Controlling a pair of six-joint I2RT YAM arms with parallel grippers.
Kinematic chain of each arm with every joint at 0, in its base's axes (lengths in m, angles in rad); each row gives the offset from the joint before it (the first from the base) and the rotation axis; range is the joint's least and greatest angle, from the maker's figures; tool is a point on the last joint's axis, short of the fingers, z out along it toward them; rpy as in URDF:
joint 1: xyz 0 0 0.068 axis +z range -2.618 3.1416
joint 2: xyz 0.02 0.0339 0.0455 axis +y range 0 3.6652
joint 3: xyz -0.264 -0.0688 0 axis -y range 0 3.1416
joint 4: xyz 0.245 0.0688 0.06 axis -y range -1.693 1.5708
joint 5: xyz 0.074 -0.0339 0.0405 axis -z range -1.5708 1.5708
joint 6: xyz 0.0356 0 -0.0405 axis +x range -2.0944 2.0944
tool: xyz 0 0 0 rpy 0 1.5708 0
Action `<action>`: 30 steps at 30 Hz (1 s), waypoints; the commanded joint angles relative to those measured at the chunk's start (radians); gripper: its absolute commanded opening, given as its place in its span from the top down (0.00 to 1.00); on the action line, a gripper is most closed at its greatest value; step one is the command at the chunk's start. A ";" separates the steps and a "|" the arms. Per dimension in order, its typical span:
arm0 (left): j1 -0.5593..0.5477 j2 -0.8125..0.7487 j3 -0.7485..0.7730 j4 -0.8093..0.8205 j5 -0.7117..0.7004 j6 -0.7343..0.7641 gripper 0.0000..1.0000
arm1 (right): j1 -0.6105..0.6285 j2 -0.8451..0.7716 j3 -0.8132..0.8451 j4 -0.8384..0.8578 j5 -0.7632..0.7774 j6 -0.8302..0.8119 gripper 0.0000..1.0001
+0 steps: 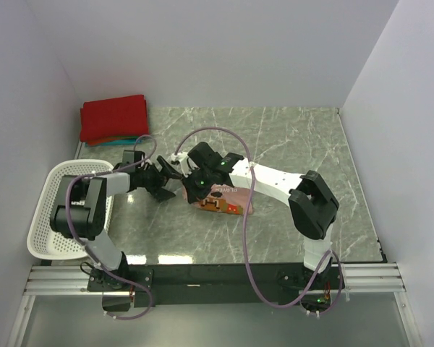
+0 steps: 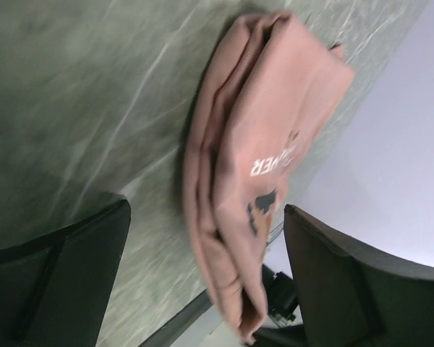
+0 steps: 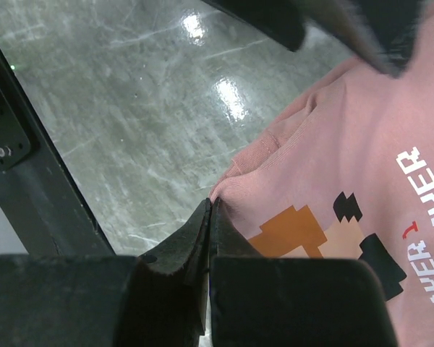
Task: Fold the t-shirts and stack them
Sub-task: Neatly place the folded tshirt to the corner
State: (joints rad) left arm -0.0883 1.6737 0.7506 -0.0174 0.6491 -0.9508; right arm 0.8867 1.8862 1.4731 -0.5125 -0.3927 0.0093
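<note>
Dusty-pink t-shirt (image 1: 230,205) is lying folded on the table (image 1: 289,137), long axis left-right. Left gripper (image 1: 172,183) is facing its left end, jaws spread; right gripper (image 3: 208,207) is touching its hem, jaws pressed together, catch unclear

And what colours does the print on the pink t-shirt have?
The print is orange, black and white; right wrist view shows best.

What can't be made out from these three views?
Folded dusty-pink t-shirt: top view, right arm covers most of it.
Its white lettering: right wrist frame edge cuts it; left wrist blurs it.
Right gripper: shut at the shirt's corner; pinched cloth not discernible.
Teal t-shirt: top view, red folded t-shirt hides all but a sliver.
</note>
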 commanded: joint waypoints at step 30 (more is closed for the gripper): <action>-0.151 0.123 0.187 -0.079 -0.287 -0.172 0.54 | 0.034 0.088 0.167 0.166 0.107 0.143 1.00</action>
State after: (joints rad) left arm -0.2272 1.8126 0.9173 -0.0441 0.4339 -1.1305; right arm 0.9123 1.9789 1.5879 -0.4000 -0.3058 0.1413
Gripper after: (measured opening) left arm 0.468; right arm 0.008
